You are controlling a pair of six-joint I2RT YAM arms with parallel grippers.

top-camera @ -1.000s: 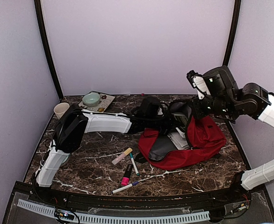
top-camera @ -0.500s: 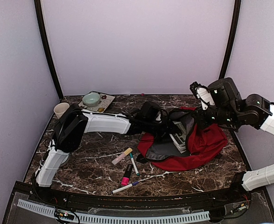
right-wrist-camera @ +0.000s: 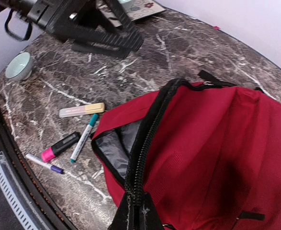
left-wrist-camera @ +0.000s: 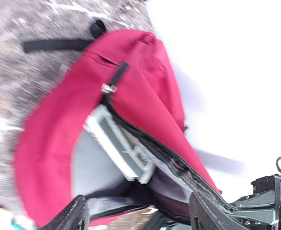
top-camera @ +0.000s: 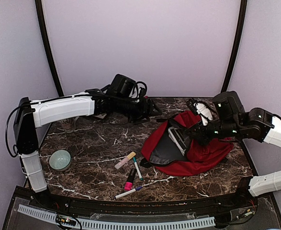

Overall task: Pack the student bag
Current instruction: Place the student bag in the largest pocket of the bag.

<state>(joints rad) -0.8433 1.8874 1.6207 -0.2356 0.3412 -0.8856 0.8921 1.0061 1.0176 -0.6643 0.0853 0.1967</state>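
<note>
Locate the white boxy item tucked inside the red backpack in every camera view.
Top external: the white boxy item lies right of centre, in the open mouth of the student bag.
Left wrist: it sits mid-frame, poking out below the black zip edge, against the grey lining.
Right wrist: not in view; the bag's red top panel covers that spot.
Shared landmark: the bag's black zip edge.

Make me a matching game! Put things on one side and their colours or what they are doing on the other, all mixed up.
Things:
1. student bag
2. bowl
3. right tool
4. left tool

Colours or states:
A. pale green
B. shut, pinching the bag's zip edge
C. red, lying open
D. open, holding nothing

Pairs: 1-C, 2-A, 3-B, 4-D
</note>
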